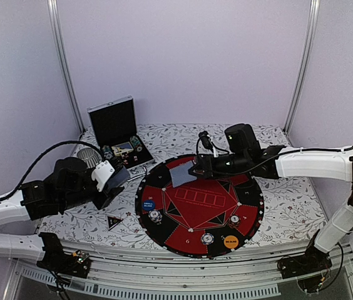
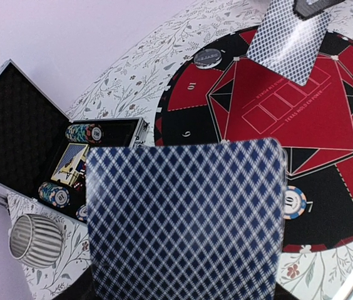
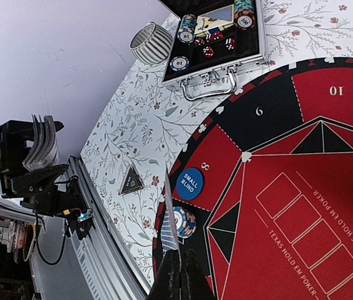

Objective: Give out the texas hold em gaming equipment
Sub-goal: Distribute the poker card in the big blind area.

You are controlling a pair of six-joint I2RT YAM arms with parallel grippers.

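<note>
My left gripper holds a stack of grey-blue-backed playing cards beside the mat's left rim; the top card's back hides its fingers in the left wrist view. My right gripper is shut on a single playing card, held above the far left part of the mat and seen edge-on in the right wrist view. On the mat lie a blue small blind button, an orange blind button and three small stacks of striped chips. A black triangular marker lies on the cloth.
The round red-and-black mat fills the middle of the floral cloth. The open silver-edged case with more chips stands at the back left, a ribbed cup next to it. A metal rail runs along the near edge.
</note>
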